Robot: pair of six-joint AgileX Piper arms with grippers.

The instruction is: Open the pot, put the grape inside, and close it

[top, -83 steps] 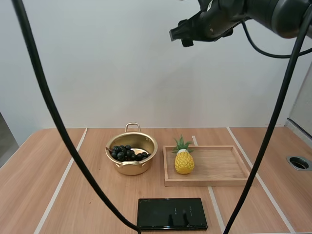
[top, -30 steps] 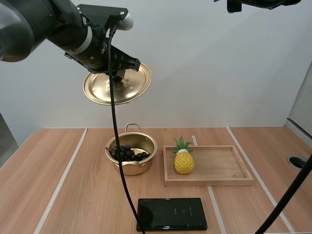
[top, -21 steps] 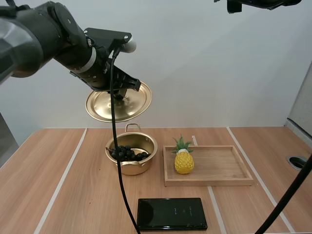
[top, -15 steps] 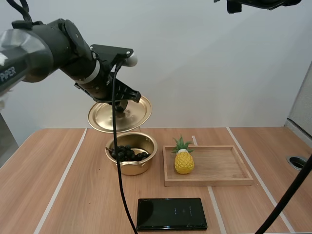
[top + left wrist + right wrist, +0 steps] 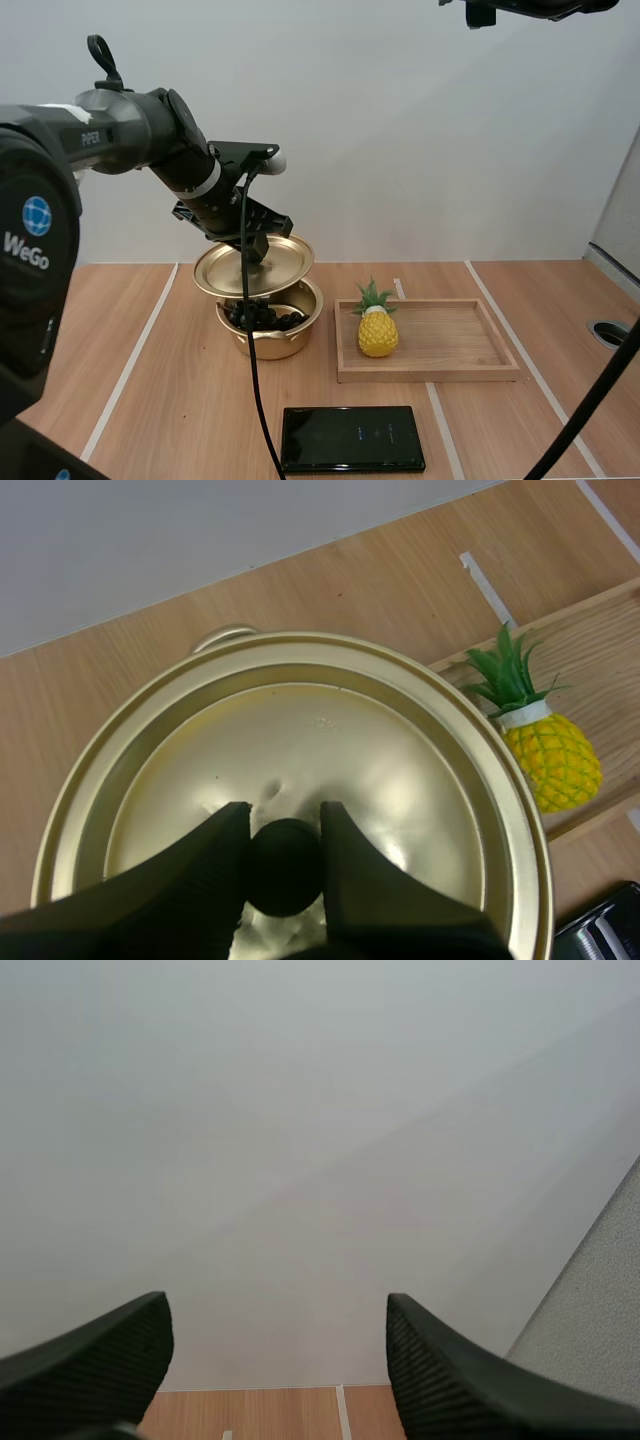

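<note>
Grips the lid [image 5: 330, 740] by its black knob [image 5: 284, 872] with the left pincer [image 5: 283, 830], fingers clamped either side, just over the pot [image 5: 268, 340]. Shows grapes [image 5: 262, 318] inside the pot, under the lid's near edge. Holds the right pincer [image 5: 275, 1330] spread apart, high up and right of the pot, facing a plain white wall [image 5: 400, 150]. Carries, on the pale-striped wooden tabletop [image 5: 150, 400] right of the pot, a tray [image 5: 450, 340] with a pineapple [image 5: 377, 325] at the end nearest the pot; in front of the pot, a black slab [image 5: 352, 438].
</note>
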